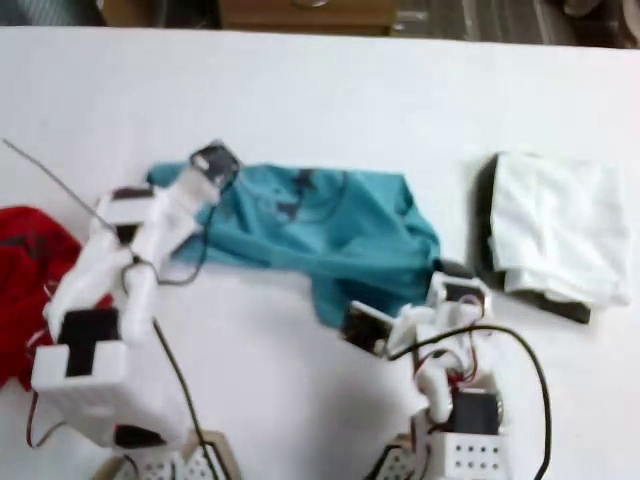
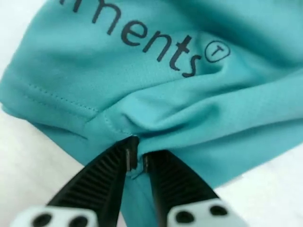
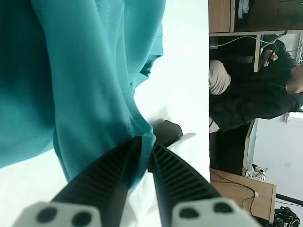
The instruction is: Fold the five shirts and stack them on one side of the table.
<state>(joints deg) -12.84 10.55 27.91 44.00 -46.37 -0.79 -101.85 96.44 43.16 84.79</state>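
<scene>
Well off to the left of the left gripper (image 2: 137,153), a red shirt (image 1: 25,260) lay crumpled at the edge of the table (image 1: 300,90), not folded and apparently waiting its turn. The left gripper had its jaws pressed together on a pinch of hem at one end of the teal shirt (image 2: 189,109), and the cloth bunched into ridges just ahead of the tips. A hold that close to the edge looked meant to give control of the whole end without dragging the body of the shirt. The left arm (image 1: 110,250) stretched forward from its base at the near side of the table and leaned rightward, its wrist tipped down onto the cloth.

The teal shirt lay on the table between the two grippers as a wide, rumpled band, each end pinned by one of them.

The right gripper (image 3: 146,144) was clamped on the shirt's near corner, with cloth caught between its nearly touching jaws and running away from them in long folds. Two holds at opposite ends would probably let the arms pull the shirt taut or carry one side over the other. The right arm (image 1: 445,360) sat tucked close to its base, forearm turned leftward and the gripper low over the table.

To the right of the right gripper, near but apart, a folded white shirt (image 1: 555,225) rested on a dark shirt (image 1: 560,305), a stack kept aside, likely to leave the middle free for folding.
</scene>
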